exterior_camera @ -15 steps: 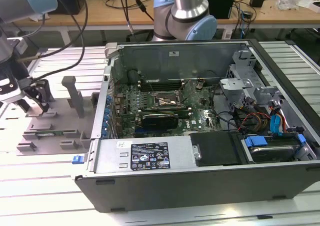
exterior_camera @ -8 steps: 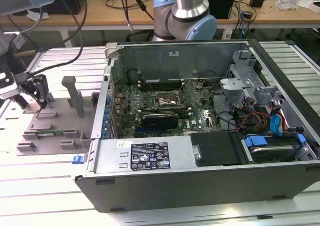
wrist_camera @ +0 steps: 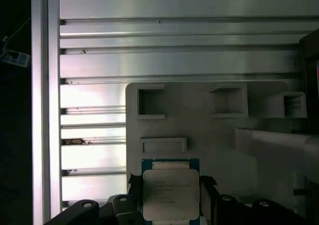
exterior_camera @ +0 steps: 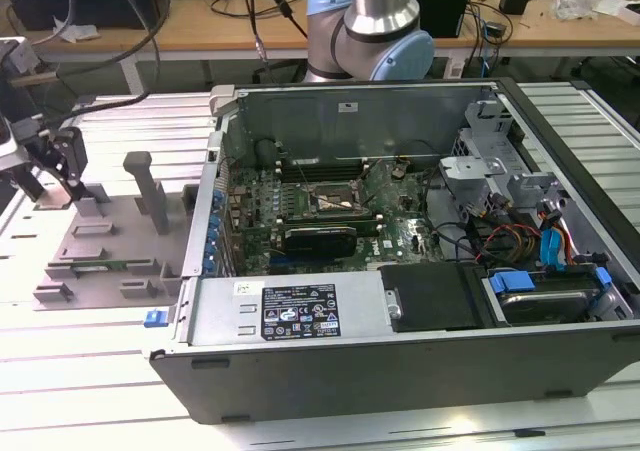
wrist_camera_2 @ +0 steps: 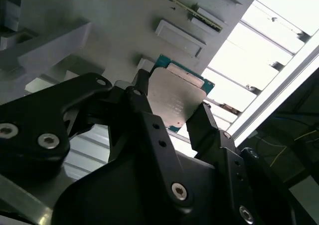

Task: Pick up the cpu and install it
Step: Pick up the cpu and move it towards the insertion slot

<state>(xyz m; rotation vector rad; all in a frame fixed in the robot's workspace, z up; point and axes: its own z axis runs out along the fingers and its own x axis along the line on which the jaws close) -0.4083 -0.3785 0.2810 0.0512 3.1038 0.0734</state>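
Note:
The cpu (wrist_camera_2: 177, 98) is a flat square chip with a silver top and a green rim, seen in both wrist views (wrist_camera: 171, 194). My gripper (wrist_camera_2: 172, 99) has a black finger pressed against each of two opposite edges, so it is shut on the chip. Behind the chip lies the grey plastic tray (wrist_camera: 209, 135). In the exterior view the gripper (exterior_camera: 65, 161) hangs over the tray's far corner, at that view's left. The motherboard socket (exterior_camera: 335, 199) sits inside the open computer case (exterior_camera: 400, 361), well to that view's right.
The grey tray (exterior_camera: 100, 256) carries upright blocks (exterior_camera: 145, 191) and small pockets. The case's left wall (exterior_camera: 215, 201) rises between tray and motherboard. A graphics card (exterior_camera: 320, 239), cables (exterior_camera: 510, 236) and a drive cage (exterior_camera: 480, 161) crowd the case. The table is ribbed aluminium (exterior_camera: 80, 381).

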